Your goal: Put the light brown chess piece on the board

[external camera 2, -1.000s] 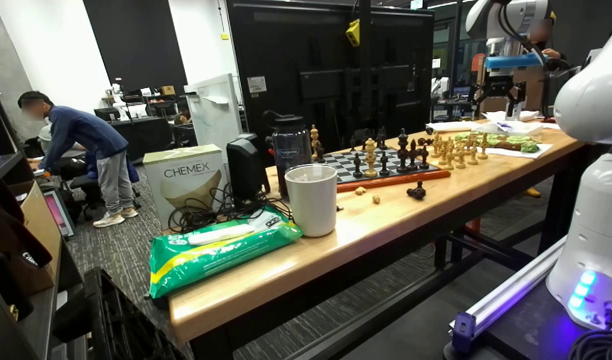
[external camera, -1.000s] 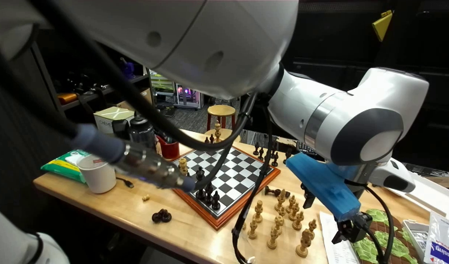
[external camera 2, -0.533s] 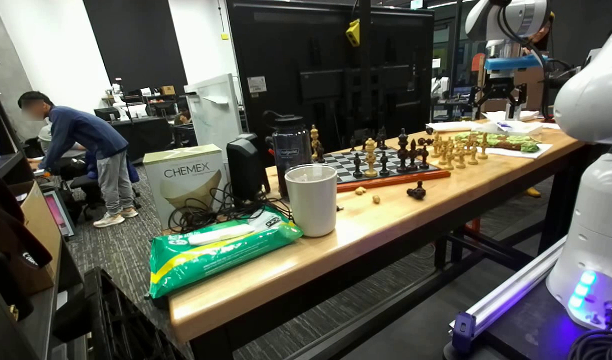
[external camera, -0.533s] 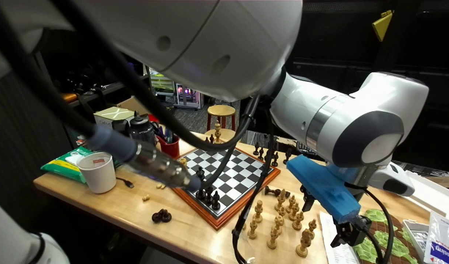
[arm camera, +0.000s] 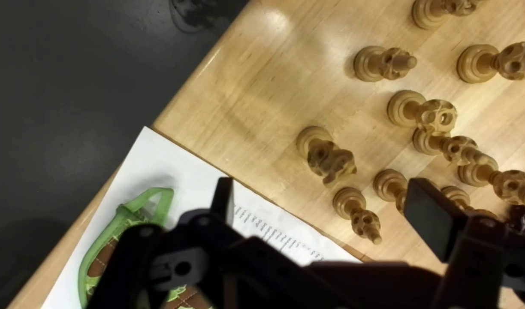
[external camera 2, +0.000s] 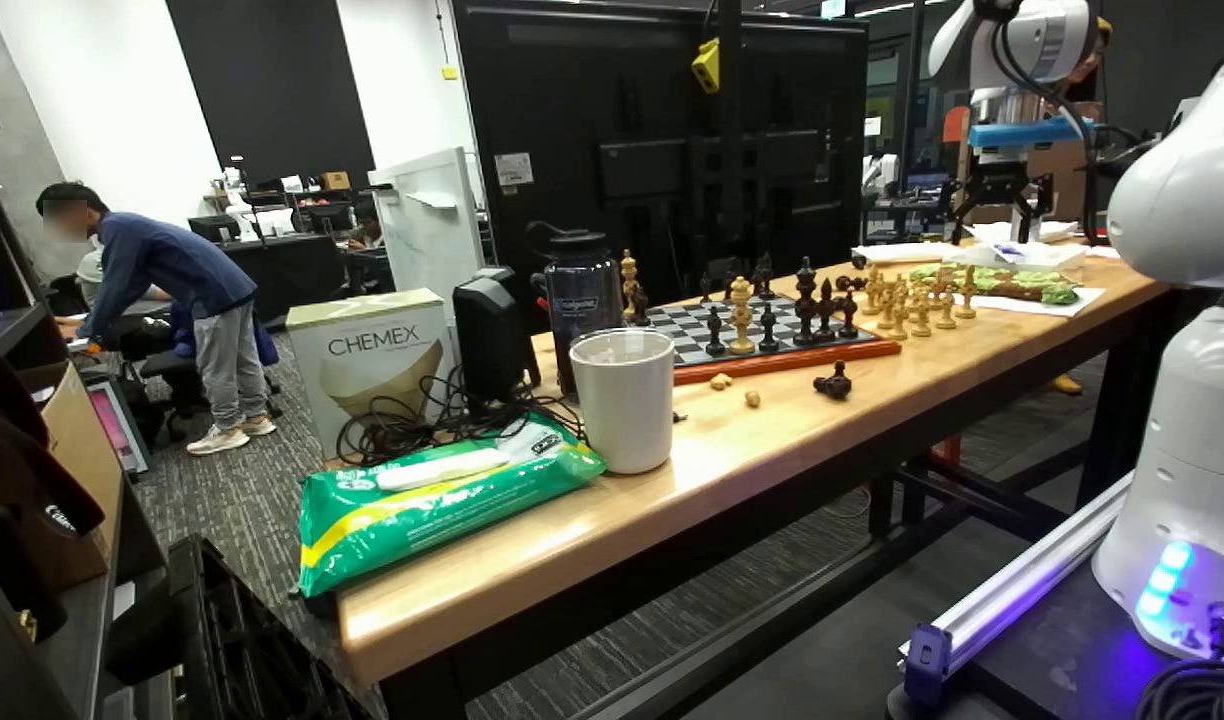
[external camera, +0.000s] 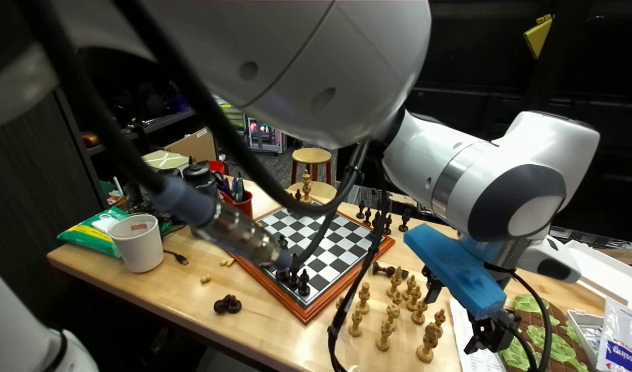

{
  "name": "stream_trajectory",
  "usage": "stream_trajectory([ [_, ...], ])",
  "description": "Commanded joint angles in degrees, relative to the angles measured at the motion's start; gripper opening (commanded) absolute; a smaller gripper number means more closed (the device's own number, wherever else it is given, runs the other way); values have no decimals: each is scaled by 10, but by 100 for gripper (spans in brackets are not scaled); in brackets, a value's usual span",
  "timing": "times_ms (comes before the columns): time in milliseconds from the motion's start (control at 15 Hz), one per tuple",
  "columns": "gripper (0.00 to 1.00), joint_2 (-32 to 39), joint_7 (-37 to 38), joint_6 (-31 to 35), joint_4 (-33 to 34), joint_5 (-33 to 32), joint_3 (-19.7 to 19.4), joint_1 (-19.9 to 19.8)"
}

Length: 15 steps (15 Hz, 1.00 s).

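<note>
Several light brown chess pieces (external camera: 386,336) stand in a group on the table beside the board (external camera: 316,305); they also show in an exterior view (external camera 2: 918,305). The checked board with its reddish-brown frame carries dark pieces (external camera: 304,283) and a light brown piece (external camera 2: 740,318) near its edge. My gripper (arm camera: 323,189) is open and empty, above the table at the group's edge. In the wrist view a light brown piece (arm camera: 357,214) shows between the spread fingers, below them and untouched. A knight-like piece (arm camera: 329,156) stands beyond it. The right finger hides part of other pieces.
A paper sheet (arm camera: 262,227) and a green-and-brown leafy mat (external camera: 533,330) lie beside the group. A dark piece (external camera: 390,270) lies by the board; small pieces (external camera: 227,305) lie before it. A white cup (external camera: 136,245) stands at the table's end. An arm cable (external camera: 349,289) hangs down.
The arm and gripper have sunk a little toward the table. The gripper stays open, and the chess pieces and board have not moved.
</note>
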Motion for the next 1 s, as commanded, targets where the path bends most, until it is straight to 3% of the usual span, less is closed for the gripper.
stream_trajectory([
  [0,100,5,-2,-10,10,7,-2,-3],
  [933,100,67,-15,-10,29,43,6,1],
])
